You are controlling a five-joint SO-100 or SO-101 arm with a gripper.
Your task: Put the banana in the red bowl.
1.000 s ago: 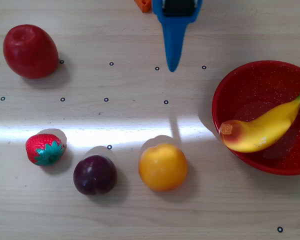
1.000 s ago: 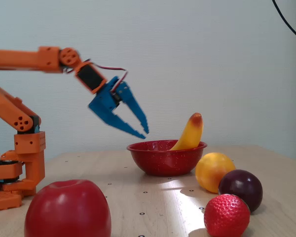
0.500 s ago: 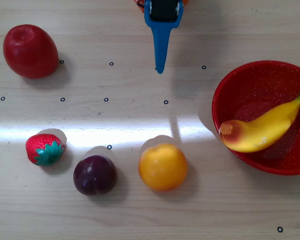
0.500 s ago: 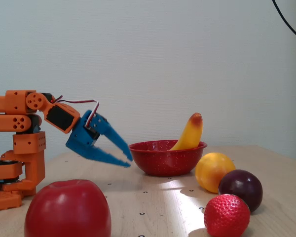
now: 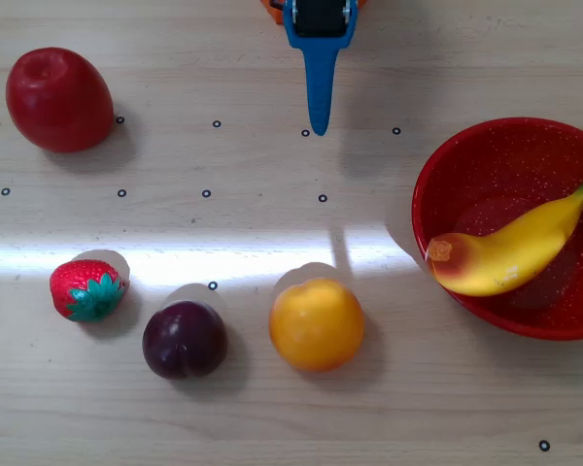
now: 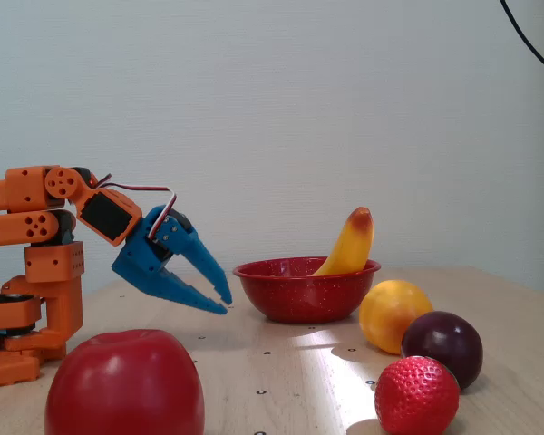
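The arm (image 6: 36, 217) is built of boxy orange plastic segments with round joint hubs and small dark screw holes, rising from a stacked orange base (image 6: 23, 322). A black motor block sits at the wrist, with thin red and white wires looping over it. The pincer (image 6: 225, 304) is bright blue, its two fingers long, flat and tapering to points.

You have six things on the table: one banana (image 5: 510, 254), one red bowl (image 5: 486, 165) at three o'clock, one apple (image 5: 58, 99) at ten, one strawberry (image 5: 85, 289), one plum (image 5: 184, 339) and one orange fruit (image 5: 316, 324) at six. You also have one gripper (image 5: 319, 128) at twelve.
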